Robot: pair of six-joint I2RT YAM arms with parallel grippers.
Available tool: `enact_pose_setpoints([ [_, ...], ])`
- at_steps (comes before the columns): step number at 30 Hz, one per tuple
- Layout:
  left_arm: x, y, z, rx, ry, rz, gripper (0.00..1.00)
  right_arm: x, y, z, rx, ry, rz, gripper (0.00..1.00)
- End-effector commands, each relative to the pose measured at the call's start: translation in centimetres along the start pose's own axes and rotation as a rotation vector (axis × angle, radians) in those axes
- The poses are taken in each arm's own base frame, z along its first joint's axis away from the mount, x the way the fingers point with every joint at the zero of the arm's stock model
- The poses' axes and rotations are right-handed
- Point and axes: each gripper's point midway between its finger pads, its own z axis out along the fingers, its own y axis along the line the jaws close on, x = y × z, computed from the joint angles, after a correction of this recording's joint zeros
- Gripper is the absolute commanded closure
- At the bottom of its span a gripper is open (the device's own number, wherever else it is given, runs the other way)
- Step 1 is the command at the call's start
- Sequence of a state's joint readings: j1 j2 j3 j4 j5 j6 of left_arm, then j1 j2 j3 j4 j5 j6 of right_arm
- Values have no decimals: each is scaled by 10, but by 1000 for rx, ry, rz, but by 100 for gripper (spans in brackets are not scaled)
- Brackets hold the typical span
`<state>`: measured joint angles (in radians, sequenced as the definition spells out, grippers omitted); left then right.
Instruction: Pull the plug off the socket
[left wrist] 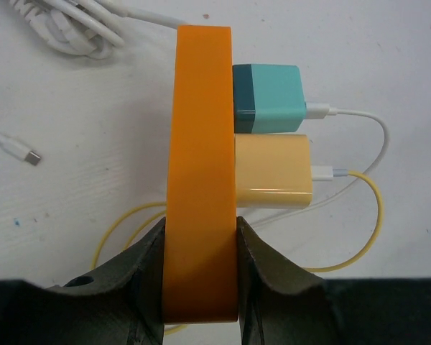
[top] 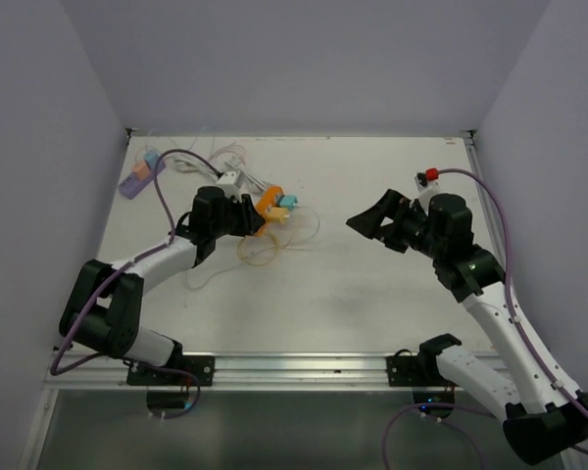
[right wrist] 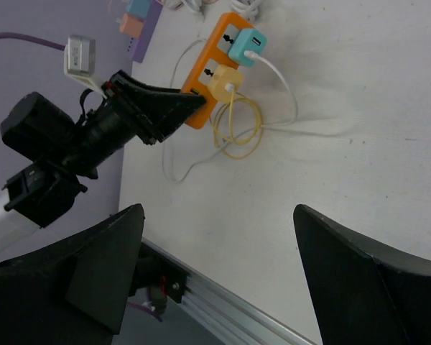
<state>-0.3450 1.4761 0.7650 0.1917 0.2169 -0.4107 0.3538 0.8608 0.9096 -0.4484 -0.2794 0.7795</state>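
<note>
An orange socket strip [top: 269, 210] is held up above the white table, with a teal plug [top: 288, 203] and a yellow plug [top: 275, 213] seated in it. In the left wrist view the strip [left wrist: 199, 165] stands on edge, the teal plug [left wrist: 267, 98] above the yellow plug [left wrist: 271, 172]. My left gripper [left wrist: 200, 251] is shut on the strip's near end, one finger on each flat side. My right gripper [top: 365, 221] is open and empty, right of the strip and apart from it. In the right wrist view the strip [right wrist: 210, 86] and both plugs lie far ahead of its fingers [right wrist: 100, 266].
White cables [left wrist: 65, 29] and a loose white connector [left wrist: 30, 156] lie beside the strip. The yellow cable [top: 257, 251] loops on the table in front of it. A purple power strip [top: 140, 175] lies at the far left. A red-topped part [top: 431, 175] sits at the far right.
</note>
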Motion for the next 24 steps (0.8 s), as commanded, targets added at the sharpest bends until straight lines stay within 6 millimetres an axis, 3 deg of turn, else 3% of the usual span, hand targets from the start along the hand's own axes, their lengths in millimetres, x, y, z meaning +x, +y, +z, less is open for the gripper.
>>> enact_pose_setpoints([
  [1,-38,-45,-14,151,-177,20,100,-5,12,8,-38,-11,75,11],
  [9,3,-78,-19,235,-166,35,100,21,-2,35,12,73,125,12],
  [13,27,-86,-18,251,-143,27,100,35,-13,47,56,97,159,16],
  [19,46,-93,-14,266,-125,10,100,53,-35,67,166,101,195,25],
  [24,54,-97,-13,283,-125,-23,100,62,-35,80,182,102,216,26],
])
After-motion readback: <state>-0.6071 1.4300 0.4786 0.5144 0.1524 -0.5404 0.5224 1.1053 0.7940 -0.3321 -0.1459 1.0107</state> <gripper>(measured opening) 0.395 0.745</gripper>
